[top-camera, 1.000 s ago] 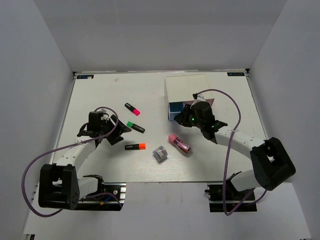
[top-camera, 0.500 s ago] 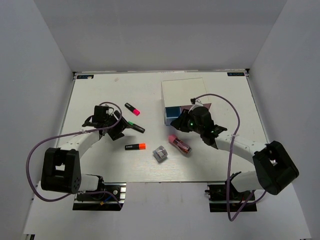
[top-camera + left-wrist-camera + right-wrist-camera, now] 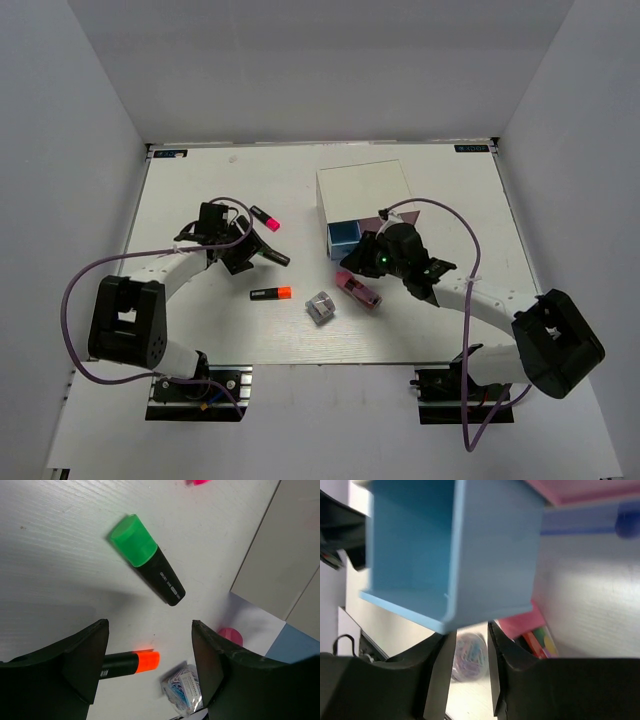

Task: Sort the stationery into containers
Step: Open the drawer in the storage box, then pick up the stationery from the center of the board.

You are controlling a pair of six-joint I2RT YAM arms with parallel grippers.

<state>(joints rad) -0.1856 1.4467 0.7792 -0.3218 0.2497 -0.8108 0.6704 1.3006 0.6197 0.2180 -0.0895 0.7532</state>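
White table (image 3: pixel 200 330); light-blue drawer (image 3: pixel 420 545) now drawn out, box (image 3: pixel 362 190) dragged along; right gripper (image 3: pixel 470 630) at drawer front, jaws narrowly parted, grip unclear; left gripper (image 3: pixel 150 625) wide open, empty, now above green highlighter (image 3: pixel 147 560); loading likely next.

A white table (image 3: pixel 300 190) with a faint grain fills the floor of a plain enclosure. Pale grey walls rise on the left (image 3: pixel 60 200), right (image 3: pixel 590 180) and far side (image 3: pixel 320 70). Small blue labels (image 3: pixel 171 154) mark the table's far corners. Light is soft and even, with only faint shadows.
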